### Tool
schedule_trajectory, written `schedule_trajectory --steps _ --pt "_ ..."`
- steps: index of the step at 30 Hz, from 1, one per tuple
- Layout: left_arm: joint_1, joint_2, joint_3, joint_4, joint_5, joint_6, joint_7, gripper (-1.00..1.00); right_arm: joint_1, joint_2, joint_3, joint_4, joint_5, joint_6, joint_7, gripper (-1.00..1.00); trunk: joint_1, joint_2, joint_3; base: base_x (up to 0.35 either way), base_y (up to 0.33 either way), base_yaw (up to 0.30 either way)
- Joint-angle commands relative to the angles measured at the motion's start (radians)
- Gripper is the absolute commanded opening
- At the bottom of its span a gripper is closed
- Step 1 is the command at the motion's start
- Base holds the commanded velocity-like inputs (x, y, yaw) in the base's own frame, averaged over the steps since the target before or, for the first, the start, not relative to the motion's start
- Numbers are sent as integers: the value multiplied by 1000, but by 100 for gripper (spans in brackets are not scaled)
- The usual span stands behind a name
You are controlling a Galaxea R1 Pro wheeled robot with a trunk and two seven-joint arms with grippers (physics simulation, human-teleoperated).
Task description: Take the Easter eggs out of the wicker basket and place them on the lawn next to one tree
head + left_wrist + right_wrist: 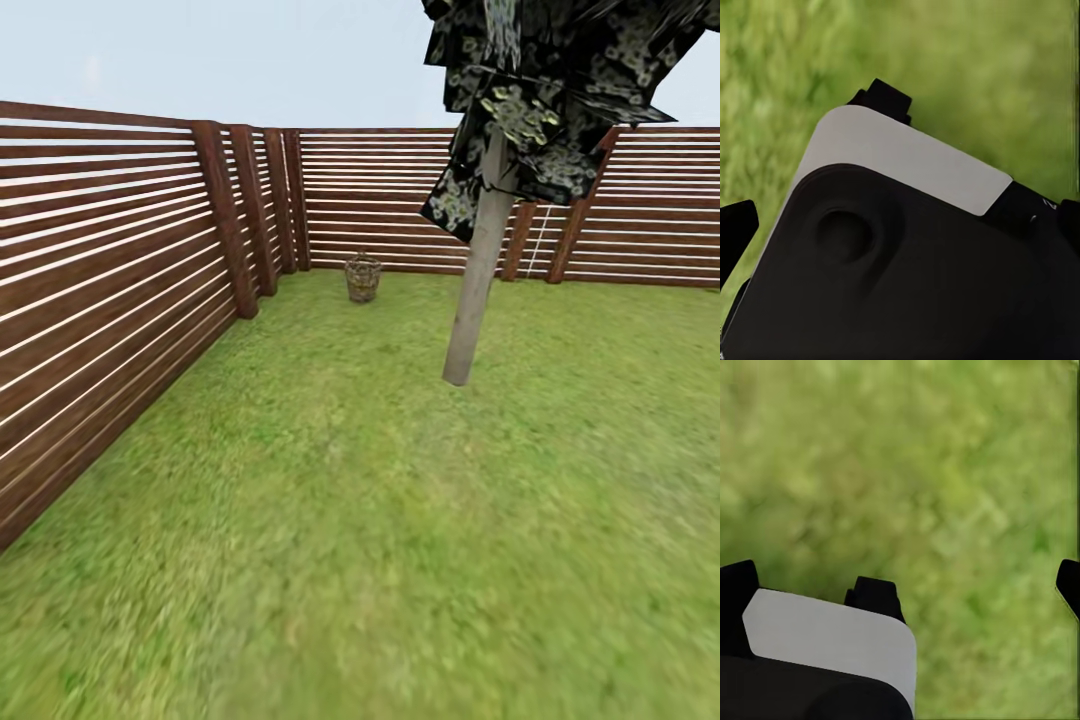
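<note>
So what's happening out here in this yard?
A robot is out on the lawn with nothing in its grippers. The wicker basket stands far off by the fence corner, and a pale-trunked tree rises nearer, to its right. Both wrist cameras look down at grass. No eggs can be made out from here.

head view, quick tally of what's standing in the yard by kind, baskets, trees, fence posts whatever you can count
Baskets: 1, the basket by the far fence.
Trees: 1, the tree on the lawn.
Eggs: 0 visible; basket too far to see inside.
Total: 2
</note>
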Motion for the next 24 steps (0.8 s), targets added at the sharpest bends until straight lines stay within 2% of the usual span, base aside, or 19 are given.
schedule_trajectory --steps 1,6,13,24 --pt "0 0 8 -1 -2 4 4 100 -1 0 3 5 6 -5 -7 100 1 0 -1 339 0 0" --pt "0 -1 8 -2 -2 4 3 100 -2 1 2 4 6 -5 -7 100 1 0 -1 339 0 0" --pt "0 -1 8 -1 -2 3 3 100 4 16 3 11 10 -9 -6 100 1 0 -1 339 0 0" --pt "0 0 9 0 -2 4 3 100 23 18 3 9 10 -1 -3 100 1 0 -1 339 0 0"
